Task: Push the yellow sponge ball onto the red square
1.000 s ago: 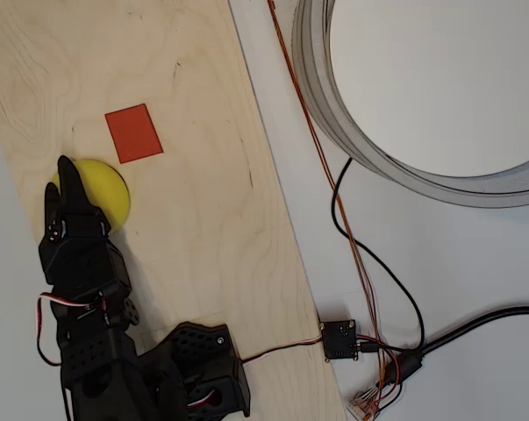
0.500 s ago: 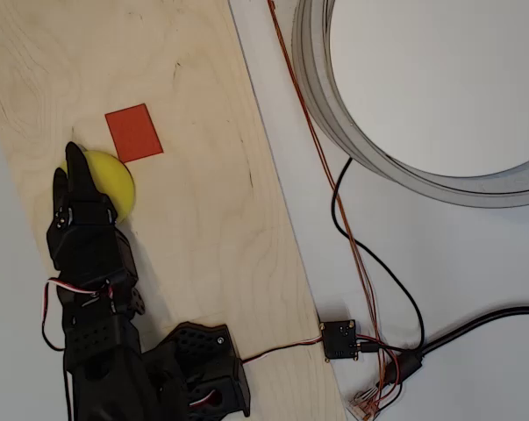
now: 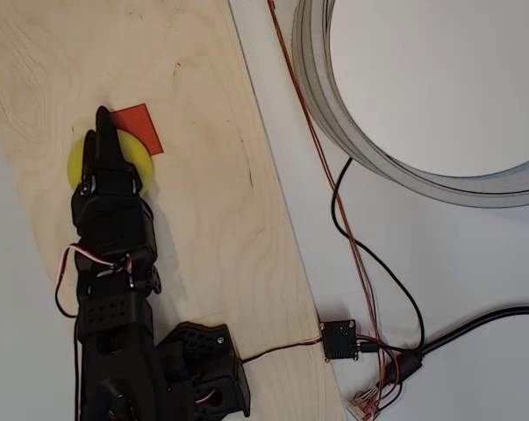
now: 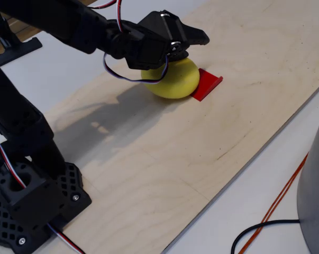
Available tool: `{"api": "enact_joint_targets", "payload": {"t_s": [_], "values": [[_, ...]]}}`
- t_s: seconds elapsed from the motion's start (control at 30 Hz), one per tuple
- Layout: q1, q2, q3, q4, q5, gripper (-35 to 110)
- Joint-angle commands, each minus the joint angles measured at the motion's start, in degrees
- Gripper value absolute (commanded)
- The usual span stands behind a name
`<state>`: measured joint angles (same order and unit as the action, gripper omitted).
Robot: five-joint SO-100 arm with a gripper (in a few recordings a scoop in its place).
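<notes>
Matte bright-yellow foam ball (image 3: 139, 162) sits on pale plywood board (image 3: 211, 228), overlapping near edge of flat orange-red square patch (image 3: 143, 123). Black two-finger gripper (image 3: 103, 118), fingers partly open and holding nothing, lies across ball's top, pointing toward patch.

In the overhead view, the yellow foam sponge ball (image 3: 139, 160) sits on the pale plywood board (image 3: 203, 202), overlapping the lower-left part of the flat red square patch (image 3: 141, 123), with the black two-finger gripper (image 3: 103, 123) lying over the ball's left half and its tip reaching the patch's left edge. In the fixed view the ball (image 4: 178, 79) rests on the near-left part of the patch (image 4: 208, 85), and the gripper (image 4: 193, 38) hangs directly above it. To the right of the board in the overhead view lie a thin orange wire (image 3: 312, 132), a black cable (image 3: 382, 281) and a small black circuit board (image 3: 340, 339), with a large grey ring (image 3: 334, 105) at upper right.
</notes>
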<state>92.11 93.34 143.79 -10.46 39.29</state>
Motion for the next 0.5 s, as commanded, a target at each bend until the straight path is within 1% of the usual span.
{"api": "enact_joint_targets", "payload": {"t_s": [0.0, 0.17, 0.3, 0.47], "values": [[1.58, -0.53, -2.46, -0.7, -0.18, 18], [2.37, -1.49, -4.13, -0.62, -0.88, 18], [1.58, 1.49, -3.08, -0.26, -0.44, 18], [0.88, 8.17, -1.93, 5.62, 0.0, 18]]}}
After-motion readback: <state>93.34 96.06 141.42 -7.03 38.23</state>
